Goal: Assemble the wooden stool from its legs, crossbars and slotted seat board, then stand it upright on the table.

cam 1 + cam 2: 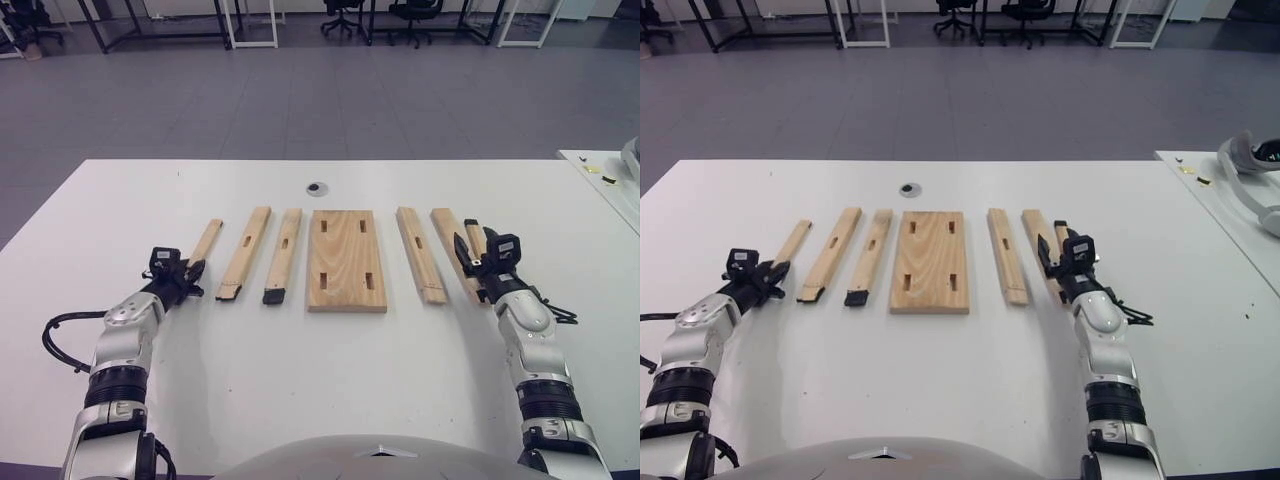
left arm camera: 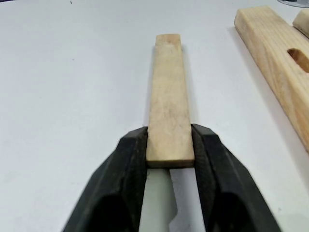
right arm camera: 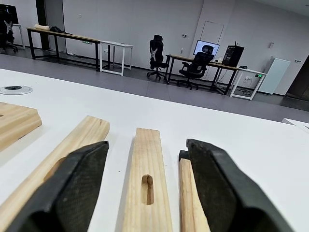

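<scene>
Wooden crossbar (image 2: 168, 87) clamped in left hand (image 2: 169, 140) — right hand (image 3: 147, 150) wide, seemingly above a leg (image 3: 147, 212).

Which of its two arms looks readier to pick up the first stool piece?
Left. The left gripper is shut on the near end of the thin crossbar, so it probably only has to lift. The right gripper is open above a slotted leg, gripping nothing.

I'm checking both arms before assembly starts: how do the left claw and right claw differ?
The left claw is shut on a thin crossbar; the right claw is open, gripping nothing, with a slotted leg between its fingers. The left claw sits at the row's left end, the right claw at its right end. Both are black and low over the table.
</scene>
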You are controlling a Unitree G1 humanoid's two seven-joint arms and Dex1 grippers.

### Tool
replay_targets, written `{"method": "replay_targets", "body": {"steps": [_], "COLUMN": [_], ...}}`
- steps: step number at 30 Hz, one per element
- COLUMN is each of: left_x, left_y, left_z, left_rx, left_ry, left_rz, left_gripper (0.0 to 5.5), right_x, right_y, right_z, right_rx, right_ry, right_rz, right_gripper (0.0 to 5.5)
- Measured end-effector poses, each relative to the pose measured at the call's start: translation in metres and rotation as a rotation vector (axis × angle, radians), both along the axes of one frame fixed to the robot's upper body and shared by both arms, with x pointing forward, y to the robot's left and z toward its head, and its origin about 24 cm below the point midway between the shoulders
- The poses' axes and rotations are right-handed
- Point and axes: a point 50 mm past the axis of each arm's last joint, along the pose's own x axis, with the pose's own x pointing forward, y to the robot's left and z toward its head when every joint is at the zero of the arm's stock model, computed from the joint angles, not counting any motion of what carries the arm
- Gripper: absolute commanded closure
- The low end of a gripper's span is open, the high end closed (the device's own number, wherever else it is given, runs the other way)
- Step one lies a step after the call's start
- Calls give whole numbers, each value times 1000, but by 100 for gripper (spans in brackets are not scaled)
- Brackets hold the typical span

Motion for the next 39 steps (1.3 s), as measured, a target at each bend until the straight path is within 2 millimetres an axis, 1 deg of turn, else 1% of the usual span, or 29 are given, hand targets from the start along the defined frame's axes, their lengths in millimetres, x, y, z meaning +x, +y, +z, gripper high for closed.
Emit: {"method": "replay_targets", "body": {"steps": [1, 2, 3, 4, 5, 6, 7, 9, 11, 12, 15, 18, 19, 21, 24, 29, 32, 33, 34, 35, 37, 38, 39], "left_x": [3, 12, 19, 23, 24, 22, 16, 3, -4, -7, -8, -6, -6, -6, -7, -8, -7, -7, -5, -2, 1, 1, 0], "left_y": [-5, -26, -47, -68, -99, -119, -145, -177, -188, -193, -192, -184, -181, -179, -179, -179, -176, -176, -177, -170, -158, -154, -141], "left_z": [11, 42, 62, 78, 91, 93, 94, 96, 99, 102, 102, 102, 102, 101, 100, 98, 97, 95, 90, 79, 62, 56, 44], "left_rx": [-4, -19, -29, -35, -61, -89, -128, -183, -177, -173, -169, -153, -147, -147, -149, -141, -125, -127, -135, -130, -94, -95, -103], "left_ry": [-67, -233, -334, -411, -479, -497, -508, -518, -527, -536, -525, -525, -525, -519, -512, -505, -498, -482, -446, -390, -320, -299, -255], "left_rz": [-32, -153, -252, -338, -456, -525, -617, -740, -796, -823, -822, -792, -784, -783, -793, -793, -792, -790, -786, -735, -666, -635, -550], "left_gripper": [422, 422, 422, 422, 422, 422, 422, 422, 422, 422, 422, 422, 422, 422, 422, 422, 422, 385, 366, 350, 322, 303, 290], "right_x": [2, 7, 11, 16, 21, 24, 26, 26, 25, 25, 24, 23, 21, 18, 17, 15, 15, 15, 16, 18, 13, 10, 0], "right_y": [6, 26, 45, 64, 88, 101, 116, 135, 137, 137, 134, 128, 126, 122, 122, 124, 123, 122, 119, 97, 64, 57, 44], "right_z": [3, 14, 26, 41, 63, 78, 93, 111, 113, 113, 113, 117, 119, 117, 118, 120, 119, 117, 112, 106, 92, 87, 75], "right_rx": [38, 144, 237, 328, 467, 550, 656, 800, 883, 920, 969, 993, 997, 1020, 1035, 1083, 1077, 1064, 1038, 992, 859, 802, 671], "right_ry": [5, -2, -11, -34, -68, -87, -99, -97, -59, -38, -10, -23, -30, -21, -20, 1, 13, 15, 14, -51, -118, -126, -134], "right_rz": [32, 130, 228, 313, 417, 478, 538, 603, 592, 583, 564, 544, 537, 523, 528, 547, 539, 525, 479, 303, 77, 25, -56], "right_gripper": [248, 248, 248, 248, 248, 248, 248, 248, 248, 267, 309, 374, 388, 435, 484, 498, 498, 499, 508, 513, 513, 513, 513]}}
